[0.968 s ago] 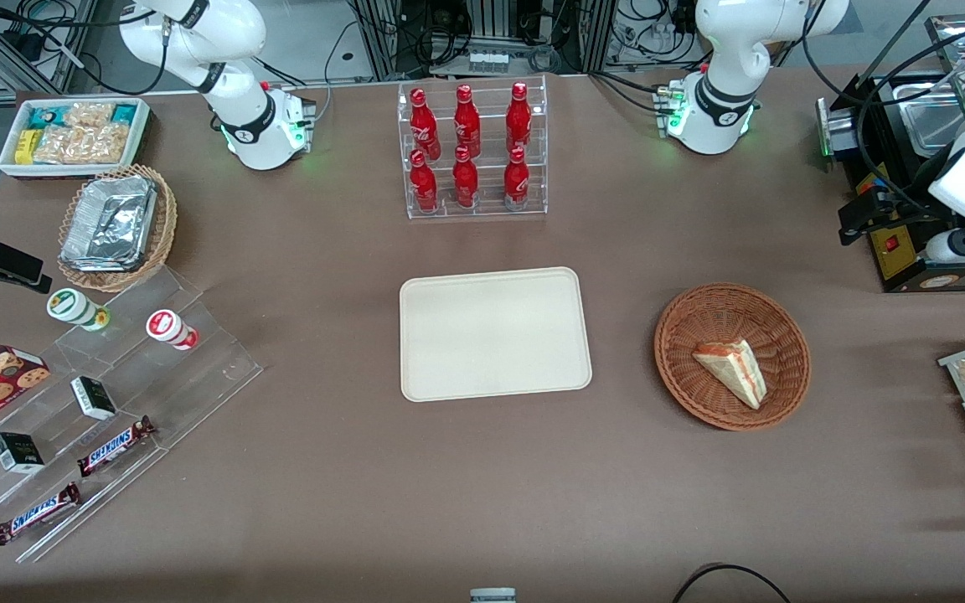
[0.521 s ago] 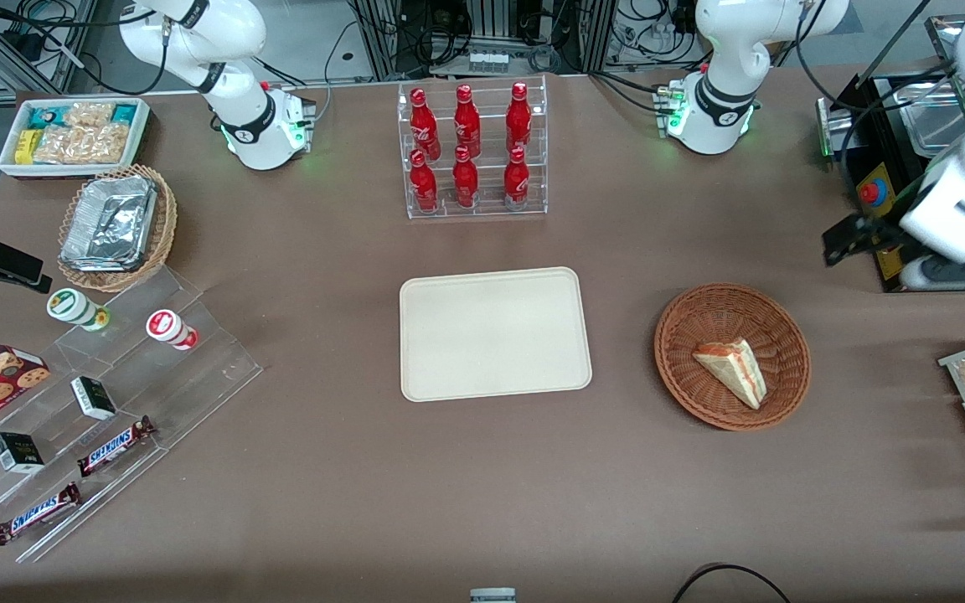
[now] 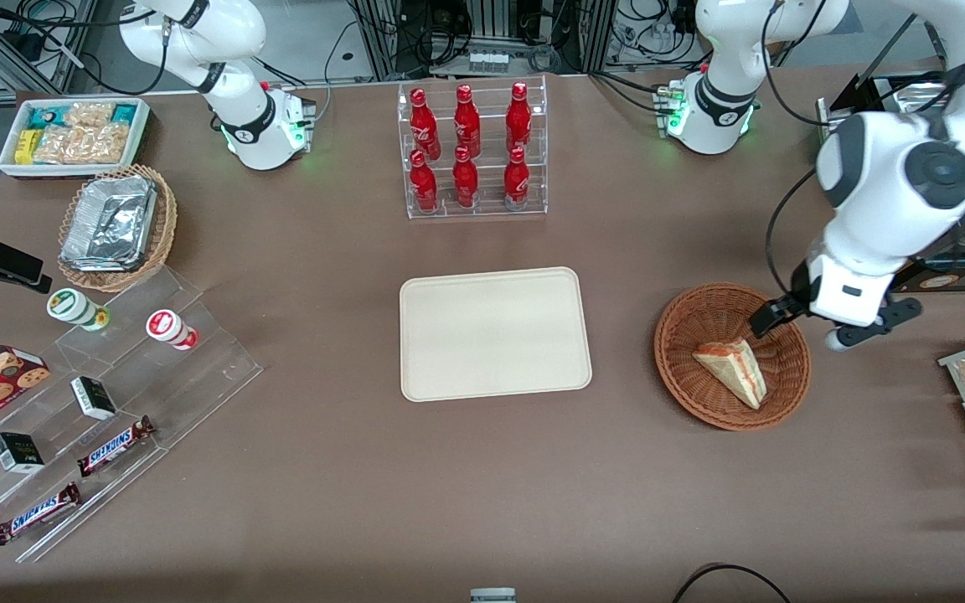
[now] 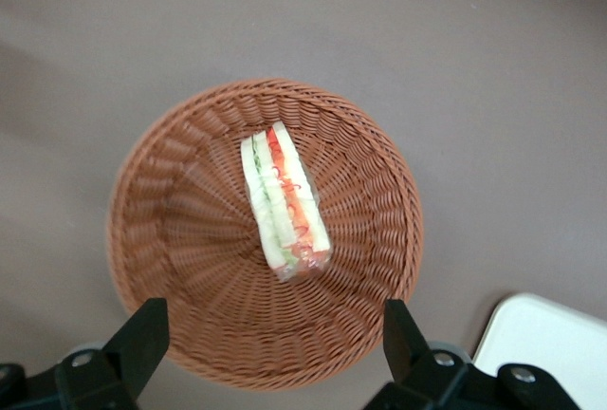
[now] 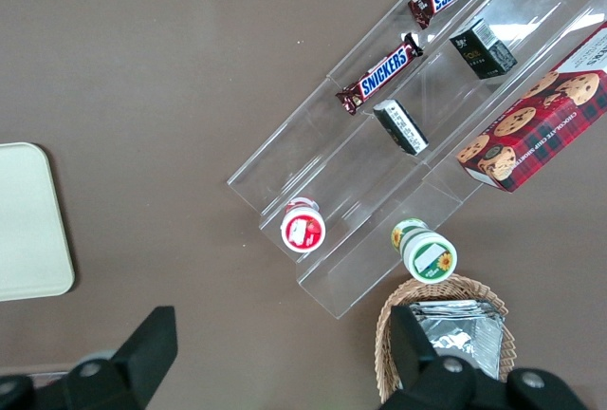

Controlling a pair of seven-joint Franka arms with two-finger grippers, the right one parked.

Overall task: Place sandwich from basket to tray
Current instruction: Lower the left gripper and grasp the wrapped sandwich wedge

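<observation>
Above the basket (image 3: 731, 357) rim, wide-open empty gripper (image 4: 275, 344); sandwich (image 3: 732, 371) unobstructed, tray (image 3: 495, 333) beside.

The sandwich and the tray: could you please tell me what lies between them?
Only the basket's woven wall and bare brown table separate the sandwich from the tray, as the front view shows. The gripper hovers open above the basket.

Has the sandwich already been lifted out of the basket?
No, the sandwich lies on the floor of the basket, and the open gripper hangs above it with nothing between its jaws.
</observation>
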